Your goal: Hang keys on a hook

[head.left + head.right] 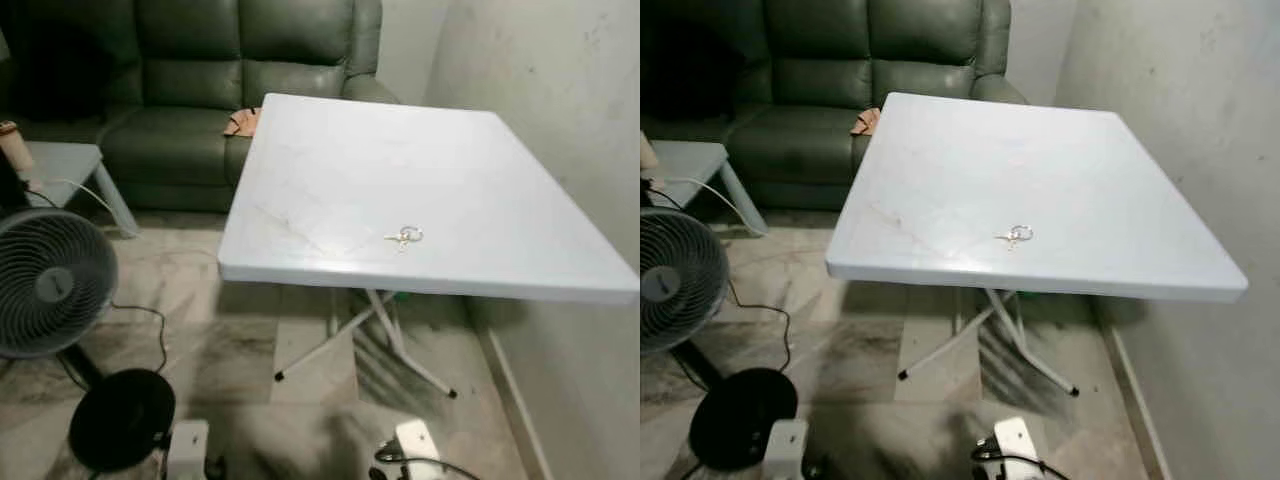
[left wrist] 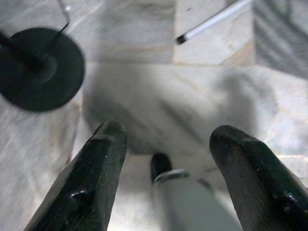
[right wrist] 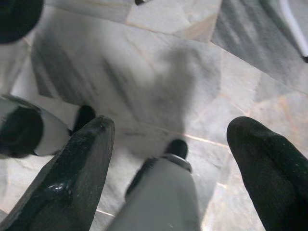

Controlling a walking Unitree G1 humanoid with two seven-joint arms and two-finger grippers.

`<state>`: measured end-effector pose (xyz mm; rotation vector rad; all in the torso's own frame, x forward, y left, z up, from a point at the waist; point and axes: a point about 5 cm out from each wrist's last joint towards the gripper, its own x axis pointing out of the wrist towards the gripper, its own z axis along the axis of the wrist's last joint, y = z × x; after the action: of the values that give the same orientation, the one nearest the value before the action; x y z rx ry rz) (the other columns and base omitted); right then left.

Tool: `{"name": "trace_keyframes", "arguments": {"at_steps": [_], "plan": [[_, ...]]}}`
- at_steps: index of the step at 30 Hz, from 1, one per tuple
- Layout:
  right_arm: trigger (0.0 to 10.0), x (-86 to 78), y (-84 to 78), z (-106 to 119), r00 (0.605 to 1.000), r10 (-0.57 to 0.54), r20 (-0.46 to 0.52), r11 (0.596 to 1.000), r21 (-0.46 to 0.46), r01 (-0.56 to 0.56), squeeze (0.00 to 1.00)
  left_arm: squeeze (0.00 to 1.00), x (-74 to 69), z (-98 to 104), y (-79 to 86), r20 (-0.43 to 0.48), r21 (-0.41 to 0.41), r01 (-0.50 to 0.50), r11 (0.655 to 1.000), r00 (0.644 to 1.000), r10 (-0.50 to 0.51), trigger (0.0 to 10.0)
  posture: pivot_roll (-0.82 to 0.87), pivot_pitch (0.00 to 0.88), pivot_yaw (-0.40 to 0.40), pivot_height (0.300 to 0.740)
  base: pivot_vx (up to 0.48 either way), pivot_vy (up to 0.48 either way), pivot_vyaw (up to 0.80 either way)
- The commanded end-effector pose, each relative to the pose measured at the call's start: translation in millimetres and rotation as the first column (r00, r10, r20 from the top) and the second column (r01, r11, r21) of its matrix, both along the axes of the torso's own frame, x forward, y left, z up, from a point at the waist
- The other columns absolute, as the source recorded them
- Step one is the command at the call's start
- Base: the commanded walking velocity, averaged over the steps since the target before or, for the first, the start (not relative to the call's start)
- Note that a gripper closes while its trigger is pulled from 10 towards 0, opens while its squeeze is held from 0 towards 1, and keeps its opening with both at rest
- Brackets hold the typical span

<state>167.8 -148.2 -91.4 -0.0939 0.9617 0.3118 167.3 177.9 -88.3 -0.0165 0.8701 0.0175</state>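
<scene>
Down at the robot's left side the left gripper [image 2: 166,144] hangs over the marble floor [image 2: 144,82], its two black fingers spread apart with nothing between them, the black round base of a standing fan [image 1: 45,285] just ahead of it on the tiles. Further right, on the white folding table [image 1: 330,170], the keys [image 1: 404,237] lie flat near the front edge, a little left of its middle, alone on the bare top. They look like a small metal ring with a key or two on it: light, rigid, thin and likely to slide on the smooth tabletop, so the ring loop seems the best place to pinch, since it is also the part that must go over a hook. Rightmost, the right gripper [image 3: 168,149] also points at the floor beside the robot's foot, fingers wide apart and empty. Both grippers are well below the tabletop and well apart from the keys; the right one appears the nearer side for a reach. No hook can be made out on the plain wall [image 1: 560,90] beside the table.
</scene>
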Motion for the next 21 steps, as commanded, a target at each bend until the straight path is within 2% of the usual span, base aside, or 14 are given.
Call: {"name": "trace_keyframes", "arguments": {"at_steps": [1, 4, 5, 7, 14, 15, 16, 17, 20, 21], "plan": [[10.0, 3.1, -7.6, 2, 1.0, 0.004, 0.022, 1.0, -0.028, -0.004, 0.0, 0.0, 6.6, 3, -7.7, 0.035, -0.018, 0.009, 1.0, 0.999, -0.008, 10.0, -0.09, 0.001, -0.05, 0.74, 0.0, 0.0, 0.0], [10.0, 3.7, -7.5, 2, 1.0, 0.009, 0.027, 0.999, -0.031, -0.008, 0.0, 0.0, 9.8, 5, -8.8, 0.052, -0.022, 0.012, 1.0, 0.999, -0.011, 10.0, -0.09, 0.001, -0.05, 0.74, 0.0, 0.0, 0.0], [10.0, 7.5, -8.3, 4, 0.999, -0.003, 0.043, 1.0, -0.019, 0.004, 0.0, 0.0, 16.6, 8, -11.3, 0.086, -0.029, 0.017, 0.999, 0.996, -0.015, 10.0, -0.09, 0.01, -0.048, 0.74, 0.0, 0.0, 0.0], [10.0, 26.9, -10.9, 15, 0.991, -0.033, 0.129, 0.999, 0.015, 0.032, 0.0, 0.0, 42.0, 25, -17.9, 0.222, -0.038, 0.044, 0.998, 0.975, -0.035, 10.0, -0.09, 0.025, -0.041, 0.74, 0.0, 0.0, 0.0], [10.0, 26.9, -10.9, 15, 0.991, -0.033, 0.129, 0.999, 0.015, 0.032, 0.0, 0.0, 42.0, 25, -17.9, 0.222, -0.038, 0.044, 0.998, 0.975, -0.035, 10.0, -0.09, 0.025, -0.041, 0.74, 0.0, 0.0, 0.0], [10.0, 58.9, -12.5, 37, 0.959, -0.077, 0.273, 0.995, 0.076, 0.058, 1.0, 0.0, 73.4, 50, -20.6, 0.389, -0.037, 0.069, 0.997, 0.92, -0.05, 10.0, -0.1, 0.046, -0.025, 0.74, 0.0, 0.0, 0.0], [10.0, 79.6, -12.7, 54, 0.923, -0.105, 0.37, 0.99, 0.124, 0.062, 1.0, 0.0, 92.2, 69, -20.9, 0.492, -0.027, 0.085, 0.996, 0.869, -0.061, 10.0, -0.1, 0.046, -0.025, 0.74, 0.0, 0.0, 0.0], [10.0, 104.8, -11.6, 79, 0.86, -0.125, 0.495, 0.983, 0.178, 0.04, 1.0, 0.0, 114.6, 98, -20.8, 0.626, -0.003, 0.107, 0.994, 0.776, -0.081, 10.0, -0.1, 0.049, -0.021, 0.74, 0.0, 0.0, 0.0], [10.0, 112.6, -9.1, 88, 0.83, -0.11, 0.546, 0.983, 0.184, 0.009, 1.0, 0.0, 121.5, 109, -18.6, 0.671, -0.008, 0.095, 0.995, 0.739, -0.065, 10.0, -0.1, 0.049, -0.021, 0.74, 0.0, 0.0, 0.0], [10.0, 123.0, -5.5, 103, 0.783, -0.106, 0.613, 0.978, 0.206, -0.029, 1.0, 0.0, 128.3, 124, -15.3, 0.73, -0.008, 0.092, 0.996, 0.681, -0.058, 10.0, -0.1, 0.055, -0.02, 0.74, 0.0, 0.0, 0.0]]}}
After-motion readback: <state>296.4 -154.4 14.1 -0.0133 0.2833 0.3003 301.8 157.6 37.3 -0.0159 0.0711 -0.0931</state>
